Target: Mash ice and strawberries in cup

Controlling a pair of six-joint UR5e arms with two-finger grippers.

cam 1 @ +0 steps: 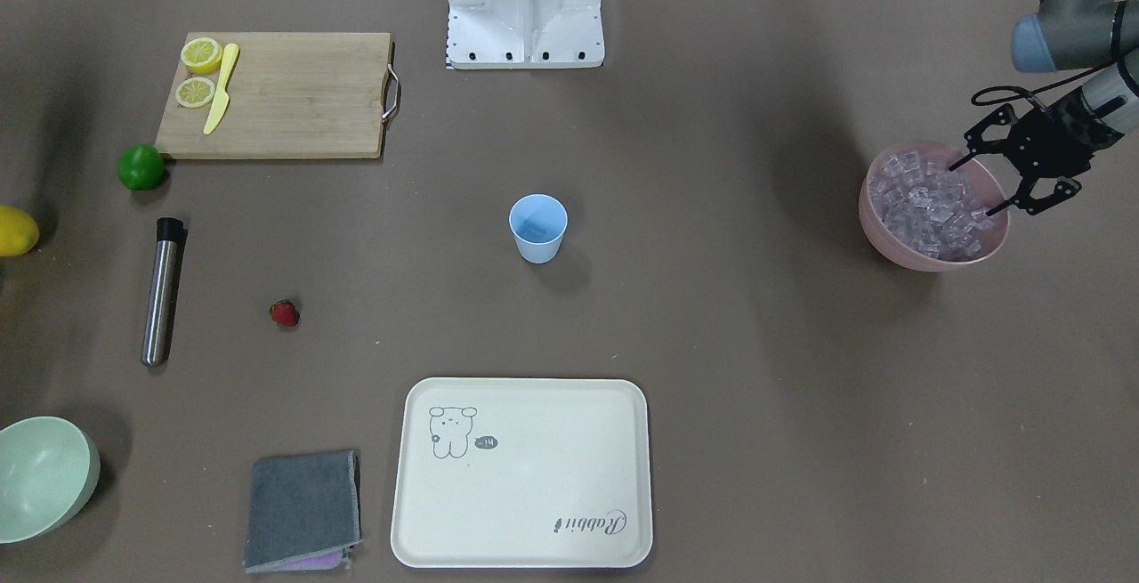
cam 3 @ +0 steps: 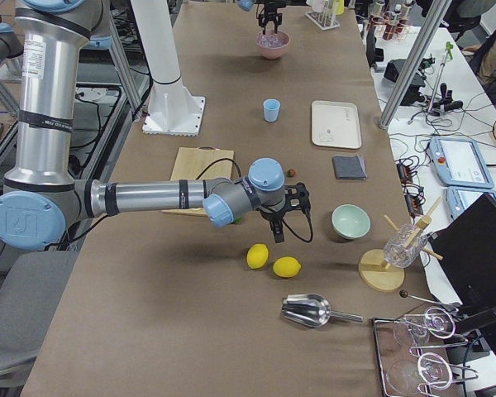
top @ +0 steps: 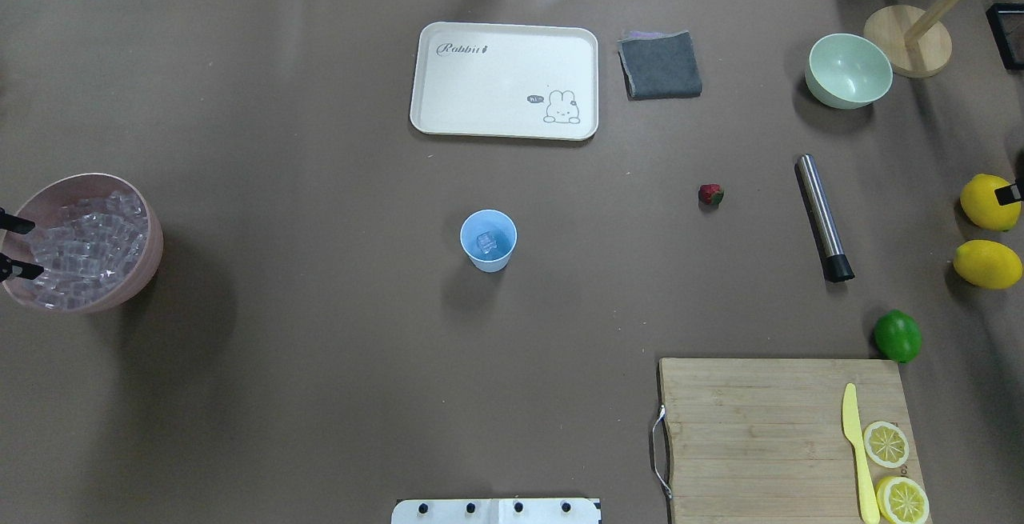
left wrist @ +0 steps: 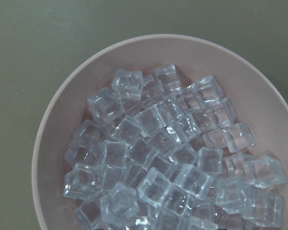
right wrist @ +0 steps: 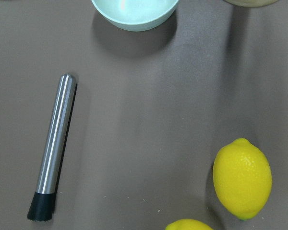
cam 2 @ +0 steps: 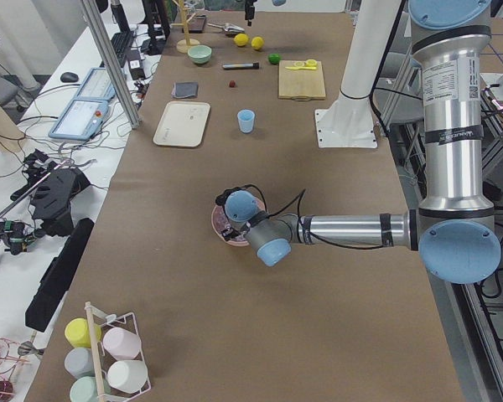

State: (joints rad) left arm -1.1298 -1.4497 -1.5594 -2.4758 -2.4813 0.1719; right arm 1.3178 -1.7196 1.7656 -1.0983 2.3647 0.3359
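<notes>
The light blue cup (cam 1: 537, 227) stands upright mid-table, with one clear ice cube (top: 486, 243) inside it. Several more ice cubes (left wrist: 173, 158) fill the pink bowl (cam 1: 934, 258) at the robot's left end of the table. My left gripper (cam 1: 974, 187) is open just above that ice, with nothing between its fingers; only its fingertips (top: 18, 225) show in the overhead view. The small red strawberry (cam 1: 285, 313) lies on the table, apart from the cup. Of my right gripper, only a black tip shows by a lemon (top: 990, 202); it is open.
A steel muddler (top: 822, 216) lies right of the strawberry. A pale green bowl (top: 848, 70), a grey cloth (top: 660, 66) and a cream tray (top: 504, 80) sit at the far side. A lime (top: 897, 335), a second lemon (top: 987, 264) and a cutting board (top: 752, 428) with lemon halves and a knife are nearer.
</notes>
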